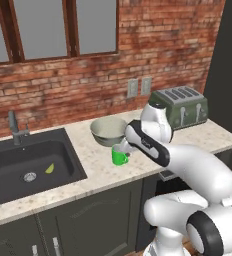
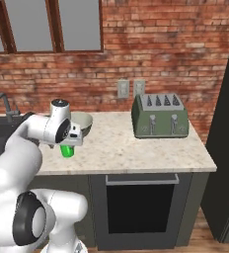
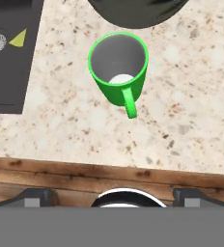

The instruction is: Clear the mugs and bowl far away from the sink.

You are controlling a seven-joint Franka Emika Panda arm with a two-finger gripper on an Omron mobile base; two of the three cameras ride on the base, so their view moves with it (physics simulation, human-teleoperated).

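Charcoal at our far left is the sink (image 1: 30, 165), set into the speckled counter (image 1: 98, 172), with its faucet (image 1: 15, 129) behind and a small yellow scrap near the drain. Moving right, the green mug (image 1: 120, 156) stands upright on the counter just in front of the bowl (image 1: 108, 130), near the counter's front edge; whether mug and bowl touch we cannot tell. In the hand view the mug (image 3: 119, 67) opens straight up at us, its long axis vertical, its handle pointing toward the counter's front edge and the robot. The gripper (image 1: 129, 146) hangs above the mug, a little toward its handle side. Only the finger bases show at the bottom of the hand view, but they are well apart, so we can tell the fingers are spread. Further right stands the green toaster (image 1: 182, 106), well apart from the rest.

We judge the risks this way: coming down off-centre could land a finger on the rim and tip the mug, or knock it into the bowl. A grip on the handle alone could let the mug swing.
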